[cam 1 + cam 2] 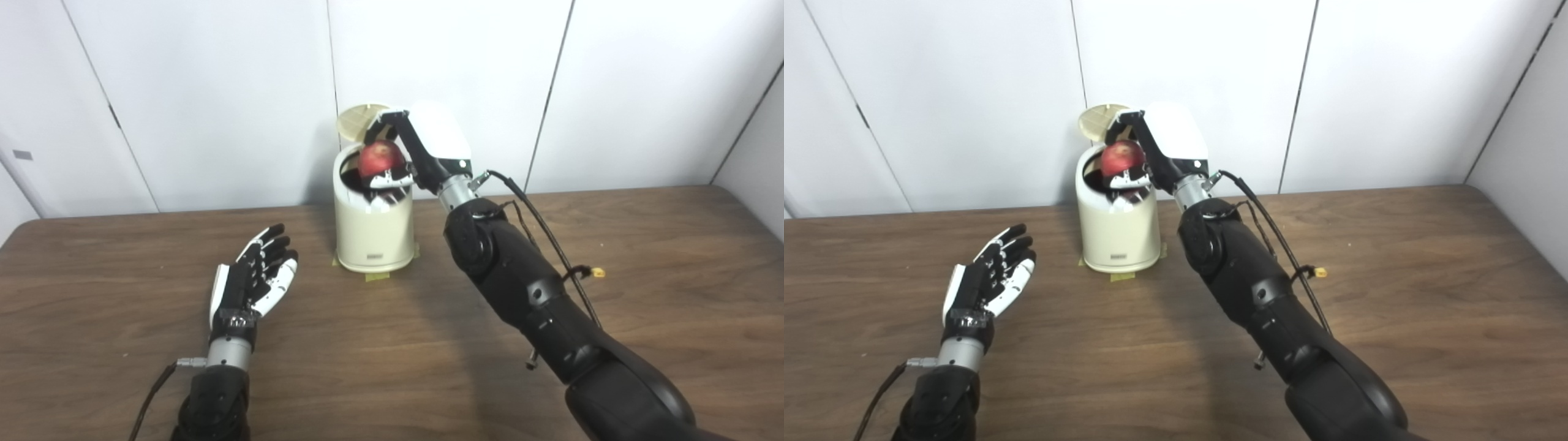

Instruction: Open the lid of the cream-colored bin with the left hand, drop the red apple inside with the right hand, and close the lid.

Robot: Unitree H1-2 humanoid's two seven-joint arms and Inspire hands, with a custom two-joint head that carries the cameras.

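Red apple (380,157) sits in my right hand (409,147), fingers curled around it, right over the cream-colored bin's (373,236) open mouth, lid (357,119) raised behind. My left hand (254,278) rests apart, fingers spread, holding nothing.

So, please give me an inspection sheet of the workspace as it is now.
Surface: brown wooden table, bare around the bin.
Job's things: cream-colored bin upright, lid open; red apple above the opening.
Clutter: yellowish tape at the bin's base.
Hands: right hand shut on the apple; left hand open, away from the bin.
Cables: black cable along the right forearm, yellow tag.
Surroundings: white wall panels.
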